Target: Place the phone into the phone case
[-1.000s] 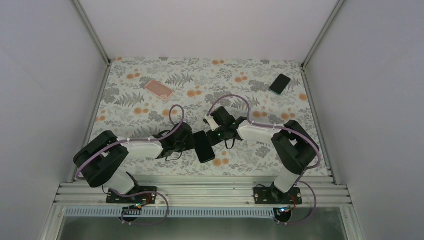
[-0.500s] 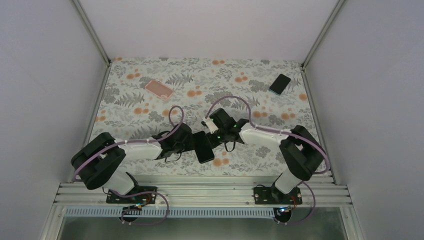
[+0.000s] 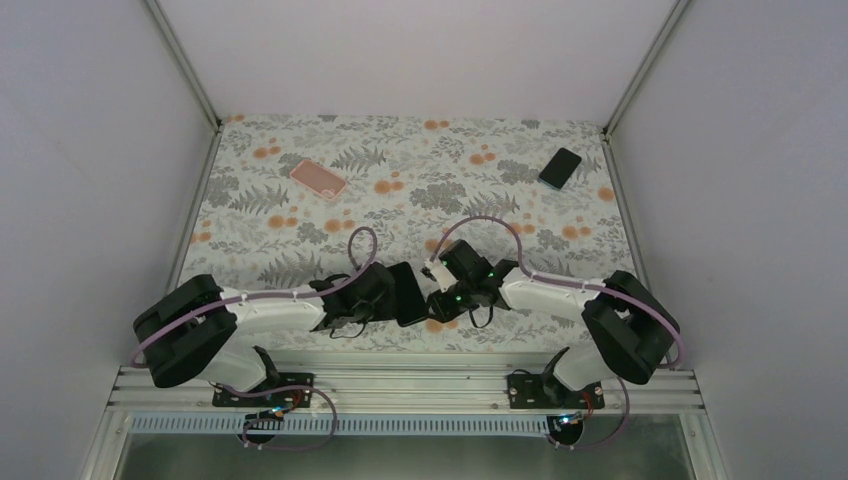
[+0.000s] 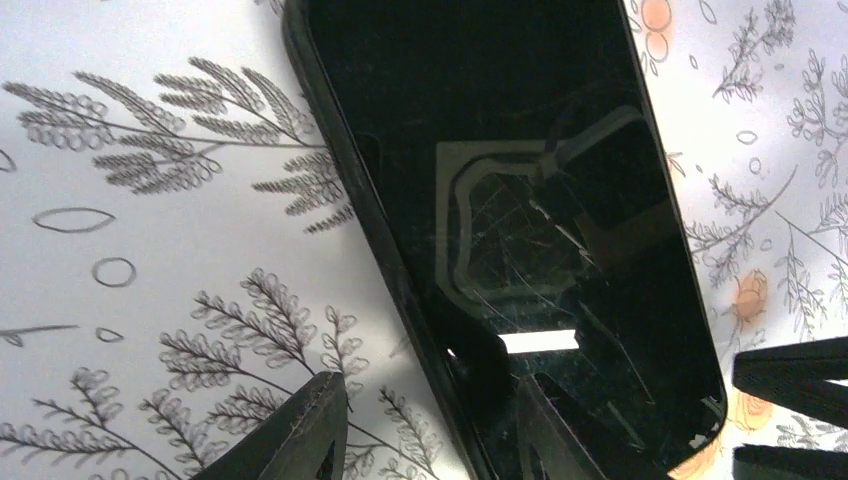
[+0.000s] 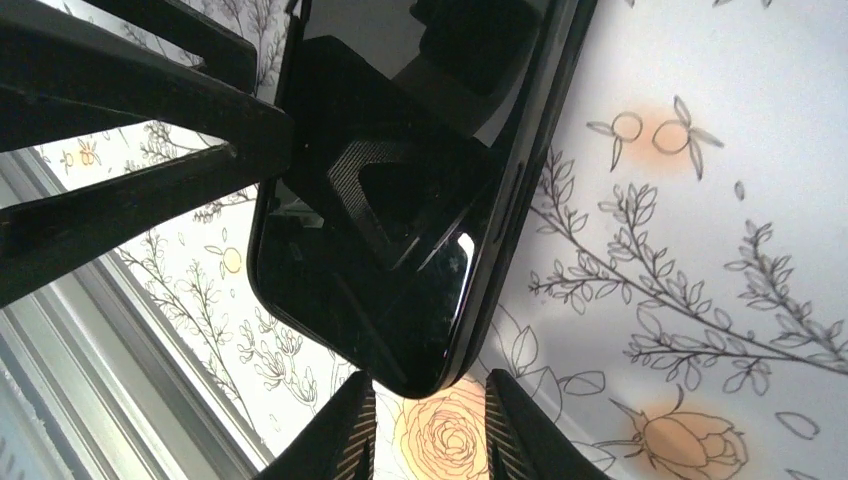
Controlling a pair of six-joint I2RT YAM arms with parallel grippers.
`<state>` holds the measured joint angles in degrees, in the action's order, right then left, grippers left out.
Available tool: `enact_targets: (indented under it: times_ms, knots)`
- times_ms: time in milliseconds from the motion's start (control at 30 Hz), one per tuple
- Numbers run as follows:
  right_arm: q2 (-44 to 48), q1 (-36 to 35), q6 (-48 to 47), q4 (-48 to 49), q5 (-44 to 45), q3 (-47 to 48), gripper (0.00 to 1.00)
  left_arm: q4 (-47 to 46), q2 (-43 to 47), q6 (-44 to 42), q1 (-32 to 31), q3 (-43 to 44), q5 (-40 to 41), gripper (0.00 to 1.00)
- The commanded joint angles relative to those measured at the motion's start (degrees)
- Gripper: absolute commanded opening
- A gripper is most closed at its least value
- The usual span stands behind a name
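Note:
A black phone [image 3: 408,294] lies flat on the floral table near its front edge, a dark rim round its glossy screen. My left gripper [image 3: 390,298] reaches it from the left. In the left wrist view the phone [image 4: 520,200] fills the frame, and the left gripper [image 4: 430,435] is open, one finger over the cloth and one over the screen. My right gripper [image 3: 437,303] is at the phone's right side. In the right wrist view the right gripper [image 5: 425,425] stands narrowly open at the corner of the phone [image 5: 390,230]. A pink phone case [image 3: 318,178] lies at the far left.
A second black phone [image 3: 560,167] lies at the far right by the wall. The metal rail [image 3: 400,380] runs along the table's near edge, just in front of both grippers. White walls enclose the table on three sides.
Both grippers have come nearer the front edge. The right gripper moved from the phone's far right end to its near right corner. The phone has turned slightly, now more upright in the top view.

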<state>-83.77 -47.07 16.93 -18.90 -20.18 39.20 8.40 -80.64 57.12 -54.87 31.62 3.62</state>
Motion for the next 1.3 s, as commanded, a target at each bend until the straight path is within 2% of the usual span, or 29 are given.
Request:
enact_targets:
  times_ms: [0,133,467,700,933,1267]
  knots:
    - [0.8,0.5,1.3,3.1,-2.5,-1.5,0.27,2.1,-1.4,2.2,-1.5,0.8,-1.1,0.44]
    - [-0.4,0.9,1.3,4.2,-2.2,-2.1,0.25,2.1,-3.9,1.9,-2.1,2.0,-1.1,0.44]
    - [-4.5,0.9,1.1,4.0,-1.3,-2.9,0.13,2.5,-6.1,2.6,-2.7,1.7,-0.8,0.43]
    - [-8.1,0.0,2.1,0.7,3.7,-1.0,0.08,2.8,-7.0,2.5,-2.7,1.2,-0.7,0.43]
    - [-12.7,-3.1,3.3,-3.6,12.2,2.0,0.08,2.6,-7.4,2.7,-2.4,0.4,-0.3,0.44]
    - [-20.7,-7.6,4.7,-7.6,17.2,6.7,0.08,2.0,-5.3,2.3,0.0,-2.2,-0.7,0.44]
